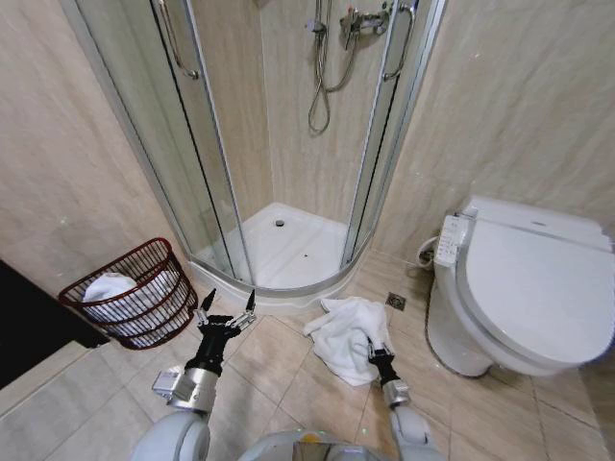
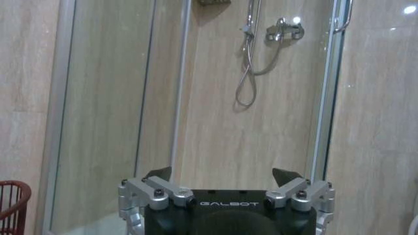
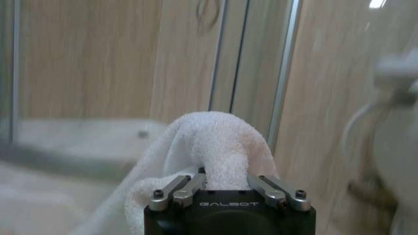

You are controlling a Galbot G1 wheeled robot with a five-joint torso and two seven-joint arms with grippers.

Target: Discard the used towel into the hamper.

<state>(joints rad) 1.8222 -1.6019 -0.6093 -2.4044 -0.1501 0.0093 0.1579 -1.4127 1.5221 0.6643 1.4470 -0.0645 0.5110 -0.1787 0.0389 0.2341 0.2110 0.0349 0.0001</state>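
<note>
The right gripper (image 1: 373,348) sits at the lower centre-right of the head frame, low over the floor (image 1: 279,365), with its fingers buried in the near edge of the used towel (image 1: 346,334). From the right wrist camera the right gripper (image 3: 225,182) is clenched on a raised fold of the white towel (image 3: 209,142), which stands up between the fingers and drapes down one side of it. The rest of the towel lies crumpled on the beige tiles, just in front of the curved lip of the shower tray (image 1: 288,252) and near the base of the toilet (image 1: 524,288), which fills the right of the head frame.

The left gripper (image 1: 227,303) is at lower centre-left of the head frame, spread wide and grasping nothing, its dark fingertips pointing up toward the shower door. In the left wrist view the left gripper (image 2: 223,175) shows the same spread, with the shower hose (image 2: 249,63) hanging on the wall beyond.

The hamper (image 1: 133,293) stands on the floor at the left of the head frame, beside the glass shower enclosure (image 1: 207,144) and against the wall, well apart from the towel. It is upright and holds white cloth (image 1: 110,288) inside. Its red wire rim (image 2: 14,200) edges into the lower left of the left wrist frame.
</note>
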